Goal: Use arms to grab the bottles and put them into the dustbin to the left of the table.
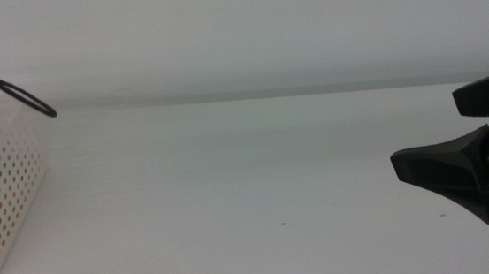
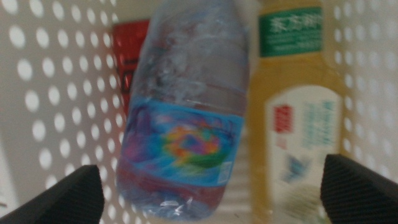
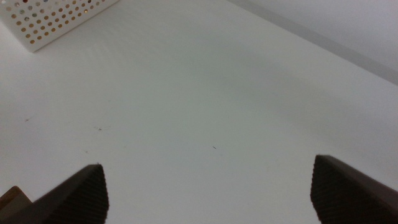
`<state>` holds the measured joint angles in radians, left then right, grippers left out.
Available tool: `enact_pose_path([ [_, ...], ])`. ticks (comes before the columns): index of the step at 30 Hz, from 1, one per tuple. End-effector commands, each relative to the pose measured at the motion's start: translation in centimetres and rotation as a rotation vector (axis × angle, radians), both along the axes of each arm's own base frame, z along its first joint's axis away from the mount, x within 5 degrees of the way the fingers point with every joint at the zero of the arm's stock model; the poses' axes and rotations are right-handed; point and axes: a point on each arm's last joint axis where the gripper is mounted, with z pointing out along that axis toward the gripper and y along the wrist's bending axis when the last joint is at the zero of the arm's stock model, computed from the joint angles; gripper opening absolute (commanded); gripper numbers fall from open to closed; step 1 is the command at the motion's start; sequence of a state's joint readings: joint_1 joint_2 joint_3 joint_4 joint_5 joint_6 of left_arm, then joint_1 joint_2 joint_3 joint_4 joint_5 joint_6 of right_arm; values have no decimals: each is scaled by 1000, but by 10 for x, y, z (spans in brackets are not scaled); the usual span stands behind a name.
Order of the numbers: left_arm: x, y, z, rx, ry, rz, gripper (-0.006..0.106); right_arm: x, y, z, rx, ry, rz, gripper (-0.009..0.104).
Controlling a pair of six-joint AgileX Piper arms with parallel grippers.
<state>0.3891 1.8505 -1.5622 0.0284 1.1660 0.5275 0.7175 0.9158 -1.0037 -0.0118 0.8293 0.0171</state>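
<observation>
In the left wrist view my left gripper (image 2: 211, 165) is open above the inside of the white perforated dustbin (image 2: 56, 93). The clear water bottle (image 2: 186, 106) with a blue label lies loose between the wide jaws, touching neither. It rests over the red can (image 2: 127, 62), with the tea bottle (image 2: 298, 124) beside it. In the middle view the dustbin (image 1: 2, 211) stands at the table's left edge, and only a black cable (image 1: 10, 91) of the left arm shows. My right gripper (image 1: 426, 130) is open and empty at the right, high over the table (image 1: 250, 199).
The right wrist view shows bare white tabletop (image 3: 205, 112) under the right gripper (image 3: 208, 171), with a corner of the dustbin (image 3: 56, 18) far off. A pale wall runs behind the table.
</observation>
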Motion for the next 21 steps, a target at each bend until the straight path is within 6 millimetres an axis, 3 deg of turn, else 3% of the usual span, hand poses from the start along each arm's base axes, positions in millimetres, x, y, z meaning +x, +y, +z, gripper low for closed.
enact_pose_path([
  [1, -9, -6, 19, -27, -9, 52, 94, 0, 0, 0, -3, -15, 7, 86],
  [5, -26, -19, 50, -94, -71, 147, 94, 0, 0, 0, -3, -15, 7, 86],
  [10, -58, -47, 103, -231, -235, 216, 94, 0, 0, 0, -3, -15, 7, 86],
  [16, -117, -91, 146, -258, -417, 65, 94, 0, 0, 0, -3, -15, 7, 86],
  [21, -166, -144, 162, -245, -655, -67, 94, 0, 0, 0, -3, -15, 7, 86],
])
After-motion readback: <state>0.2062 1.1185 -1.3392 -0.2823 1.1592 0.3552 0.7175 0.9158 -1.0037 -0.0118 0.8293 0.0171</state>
